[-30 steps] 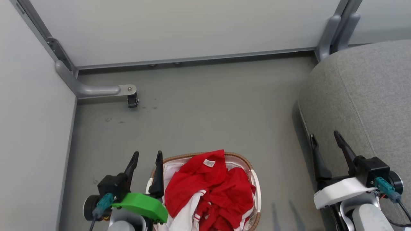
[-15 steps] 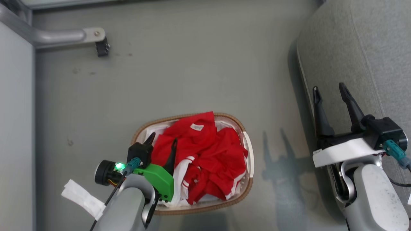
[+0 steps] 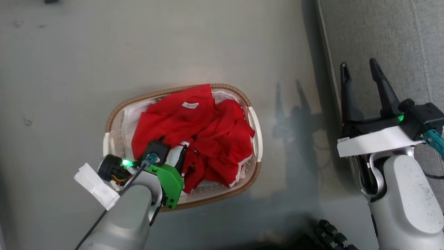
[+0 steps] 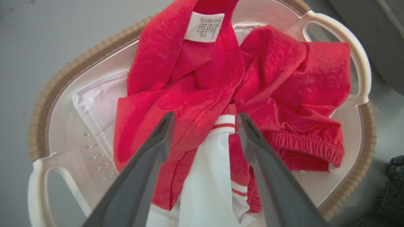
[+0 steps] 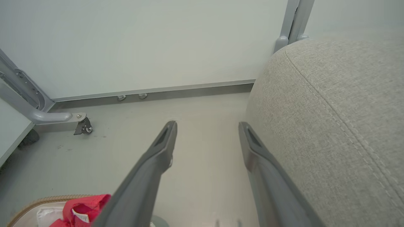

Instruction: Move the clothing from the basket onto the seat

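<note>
The clothing, a crumpled red pile with white striped panels and a small label, lies in the oval white basket on the floor. My left gripper is open and points down into the basket. Its fingertips straddle a white striped cuff and red fabric; whether they touch the cloth I cannot tell. Nothing is held. The grey seat rises at the right. My right gripper hangs open and empty along the seat's left edge, well clear of the basket.
The white cloth liner shows at the basket's left side. A white panel wall and a metal frame leg with a caster stand beyond. A dark ridged object lies at the bottom edge. Bare grey floor surrounds the basket.
The head camera has tilted down, shifting the whole scene. My left gripper went from beside the basket to down over the clothing. The right gripper stays open by the seat.
</note>
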Robot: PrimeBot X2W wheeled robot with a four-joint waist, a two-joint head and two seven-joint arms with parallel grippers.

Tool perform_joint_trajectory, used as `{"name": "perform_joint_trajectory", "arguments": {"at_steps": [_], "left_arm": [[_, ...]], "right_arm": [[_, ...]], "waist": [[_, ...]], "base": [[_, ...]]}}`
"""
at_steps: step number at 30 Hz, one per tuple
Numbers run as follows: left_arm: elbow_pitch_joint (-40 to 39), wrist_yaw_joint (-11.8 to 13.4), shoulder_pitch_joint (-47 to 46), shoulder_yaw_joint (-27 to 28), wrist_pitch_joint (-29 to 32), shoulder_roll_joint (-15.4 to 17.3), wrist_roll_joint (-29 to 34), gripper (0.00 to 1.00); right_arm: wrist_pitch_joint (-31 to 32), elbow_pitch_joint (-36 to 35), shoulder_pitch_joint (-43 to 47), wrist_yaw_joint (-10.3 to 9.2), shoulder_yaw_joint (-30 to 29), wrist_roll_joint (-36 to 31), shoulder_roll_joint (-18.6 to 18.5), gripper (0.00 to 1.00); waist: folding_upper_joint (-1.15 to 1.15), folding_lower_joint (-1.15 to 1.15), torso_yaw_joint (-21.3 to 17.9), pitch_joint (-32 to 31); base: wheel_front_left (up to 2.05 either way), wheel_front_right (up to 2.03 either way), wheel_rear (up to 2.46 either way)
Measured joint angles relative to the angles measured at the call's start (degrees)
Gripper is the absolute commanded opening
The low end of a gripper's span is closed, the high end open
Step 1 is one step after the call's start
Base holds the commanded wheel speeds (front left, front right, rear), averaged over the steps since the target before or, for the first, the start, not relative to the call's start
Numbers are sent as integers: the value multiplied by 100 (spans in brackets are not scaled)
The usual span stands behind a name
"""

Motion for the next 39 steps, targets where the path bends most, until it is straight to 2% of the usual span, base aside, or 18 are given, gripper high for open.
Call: {"name": "perform_joint_trajectory", "arguments": {"at_steps": [10,16,21,22,23,24,25,26,33,39], "left_arm": [[522,35,-430,-120,1,109,153,100],[652,416,-661,-4,0,271,138,100],[676,530,-661,42,0,347,92,100],[706,531,-657,49,0,348,70,89],[743,531,-649,57,0,350,49,64],[768,531,-636,64,0,353,45,42],[780,530,-628,66,0,353,29,25],[786,527,-625,69,0,350,-2,1],[497,394,-393,98,1,338,-105,0],[-114,255,-65,165,1,339,-159,0]], "right_arm": [[0,-10,-185,0,77,225,1,100],[0,-8,-244,0,110,320,1,100],[0,20,-257,0,176,379,2,100],[0,25,-256,0,197,387,1,100],[0,26,-255,1,219,399,2,100],[0,27,-253,0,236,419,2,100],[0,33,-250,1,245,427,2,100],[0,42,-240,0,253,427,2,100],[0,157,-159,1,238,355,2,100],[0,264,40,1,157,196,4,100]], "waist": [[0,0,-341,680],[0,0,-534,883],[0,-1,-626,917],[0,-1,-633,902],[0,-1,-640,883],[0,-1,-645,863],[0,-1,-649,846],[0,-1,-652,821],[0,-1,-628,554],[0,-1,-545,157]], "base": [[0,0,0],[0,0,0],[0,0,0],[0,0,0],[0,0,0],[0,0,0],[0,0,0],[0,0,0],[0,0,0],[0,0,0]]}}
